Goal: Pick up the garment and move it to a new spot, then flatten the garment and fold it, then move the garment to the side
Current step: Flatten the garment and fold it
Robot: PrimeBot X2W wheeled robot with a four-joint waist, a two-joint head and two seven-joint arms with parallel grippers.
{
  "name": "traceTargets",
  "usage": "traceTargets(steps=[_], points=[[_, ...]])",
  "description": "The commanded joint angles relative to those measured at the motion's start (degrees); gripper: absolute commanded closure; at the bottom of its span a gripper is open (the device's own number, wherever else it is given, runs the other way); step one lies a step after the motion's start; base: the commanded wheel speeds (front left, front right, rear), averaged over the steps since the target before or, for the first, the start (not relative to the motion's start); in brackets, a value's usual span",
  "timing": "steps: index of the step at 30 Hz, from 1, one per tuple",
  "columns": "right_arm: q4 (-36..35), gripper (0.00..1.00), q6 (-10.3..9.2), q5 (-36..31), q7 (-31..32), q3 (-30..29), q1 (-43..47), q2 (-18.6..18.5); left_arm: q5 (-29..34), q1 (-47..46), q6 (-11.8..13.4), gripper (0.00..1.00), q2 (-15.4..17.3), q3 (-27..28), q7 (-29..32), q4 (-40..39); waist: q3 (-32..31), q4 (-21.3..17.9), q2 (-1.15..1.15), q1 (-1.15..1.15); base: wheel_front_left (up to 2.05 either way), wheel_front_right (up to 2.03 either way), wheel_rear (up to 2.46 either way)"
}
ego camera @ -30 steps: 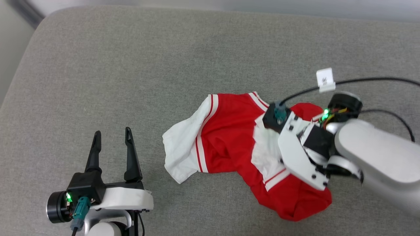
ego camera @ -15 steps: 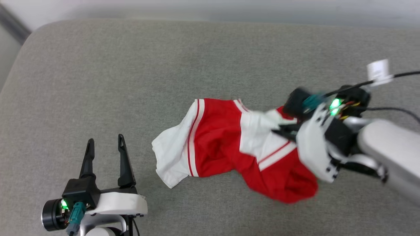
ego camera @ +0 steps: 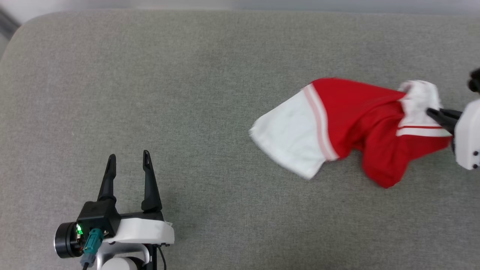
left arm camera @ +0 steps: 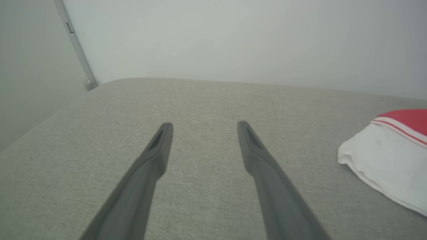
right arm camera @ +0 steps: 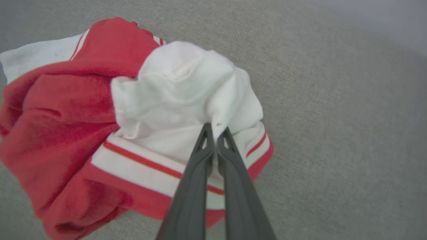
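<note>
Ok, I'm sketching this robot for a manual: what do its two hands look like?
The left hand has two long, dark, tapering fingers on a black block, a white shell, a green light and a teal plug. The right hand shows the same fingers and white shell.

Bare grey cushion (ego camera: 195, 75) spreads wide ahead of the left claw (ego camera: 128, 154), whose fingers stand apart over it, with plain cloth between and before them. The one obstacle on that side is the garment (ego camera: 356, 112), a bunched heap well off to the right, its white sleeve end nearest. Past the cushion's far edge a pale wall (left arm camera: 233, 40) closes the way. At the right edge the right claw (ego camera: 431, 112) is pinched onto the garment's white sleeve. In its wrist view open cushion lies right of the cloth, and the heap blocks the left.
</note>
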Motion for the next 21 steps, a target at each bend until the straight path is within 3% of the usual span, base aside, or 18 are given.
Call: traceTargets(steps=[1, 4, 11, 12, 13, 14, 21], points=[[4.53, 1.00, -0.03, 1.00, -1.09, -1.90, 1.53, 0.81, 0.27, -0.85, -0.14, 0.00, -0.07, -0.02, -0.15, 0.42, 1.04, 0.75, 0.00, 0.00, 0.00, 0.00, 0.00], [11.50, 1.00, -0.03, 1.48, -1.46, -3.49, 3.46, 1.90, 0.46, -1.52, -0.50, 0.00, -0.35, 0.06, -0.15, 0.96, 1.62, 1.09, 0.00, 0.00, 0.00, 0.00, 0.00], [17.36, 1.00, -0.04, 0.15, -3.19, -4.06, 4.87, 4.95, 0.74, -1.21, -0.56, 0.00, -0.63, 0.54, -0.15, 2.26, 1.33, 0.60, 0.00, 0.00, 0.00, 0.00, 0.00], [17.66, 0.95, -0.05, -0.44, -4.42, -4.45, 4.51, 5.03, 0.67, -1.18, -0.69, 0.00, -0.65, 0.48, -0.15, 2.54, 0.99, 0.47, 0.00, 0.00, 0.00, 0.00, 0.00], [17.88, 0.52, -0.05, -0.93, -5.81, -4.93, 4.24, 5.07, 0.71, -1.23, -0.90, 0.00, -0.65, 0.34, -0.15, 2.92, 0.46, 0.40, 0.00, 0.00, 0.00, 0.00, 0.00], [17.81, 0.00, -0.05, -1.51, -7.53, -5.47, 4.02, 5.18, 0.83, -1.23, -0.99, 0.00, -0.65, 0.22, -0.15, 3.23, -0.13, 0.29, 0.00, 0.00, 0.00, 0.00, 0.00], [16.91, 0.00, -0.04, -8.41, -21.76, -9.71, 5.77, 6.12, 1.40, 0.08, -1.48, 0.00, -0.75, 0.69, -0.15, 4.48, -4.40, -1.12, 0.00, 0.00, 0.00, 0.00, 0.00]])
